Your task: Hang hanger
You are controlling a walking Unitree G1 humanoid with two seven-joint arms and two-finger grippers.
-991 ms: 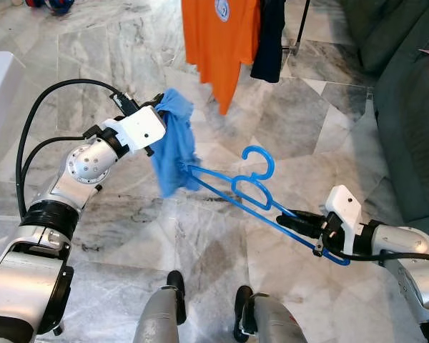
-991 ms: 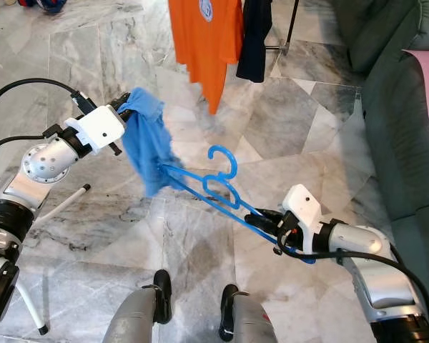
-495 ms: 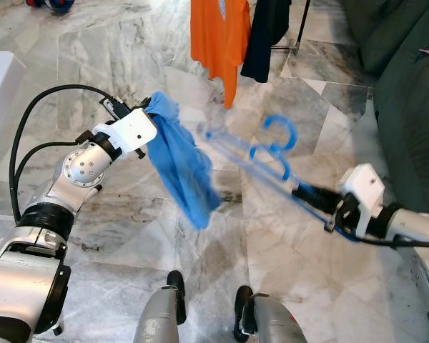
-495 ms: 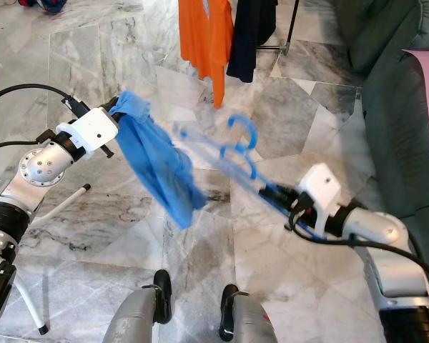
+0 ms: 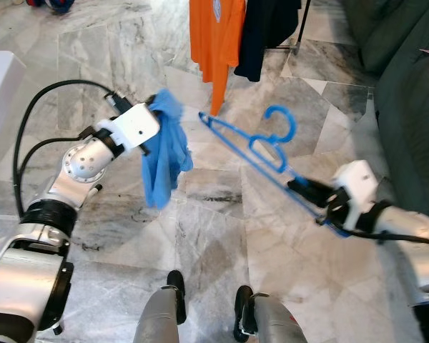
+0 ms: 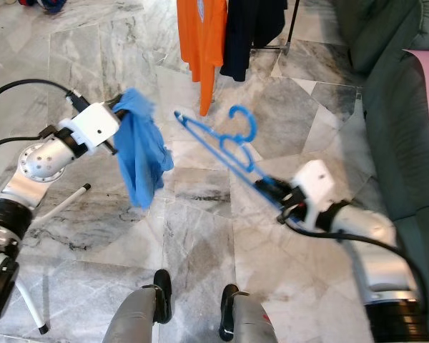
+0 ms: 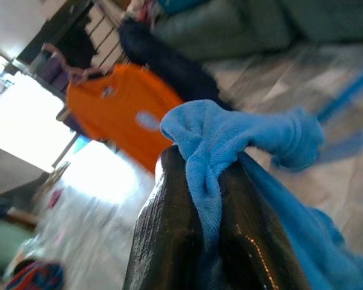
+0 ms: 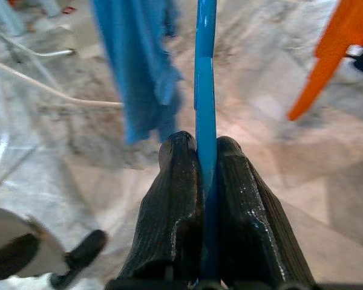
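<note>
On the robot's left, above the grey marble floor (image 5: 114, 236), the left gripper (image 7: 213, 181) is held up with its two black fingers pinched tight on a bunched blue cloth garment (image 5: 163, 153), which hangs limp below it. Further right, clear of the garment (nothing threaded through), a bright blue plastic hanger (image 5: 257, 146) slants in the air, hook uppermost. Its lower end sits clamped between the closed fingers of the right gripper (image 8: 204, 175). Behind, an orange T-shirt (image 5: 216, 32) and a dark garment (image 5: 268, 32) hang together.
</note>
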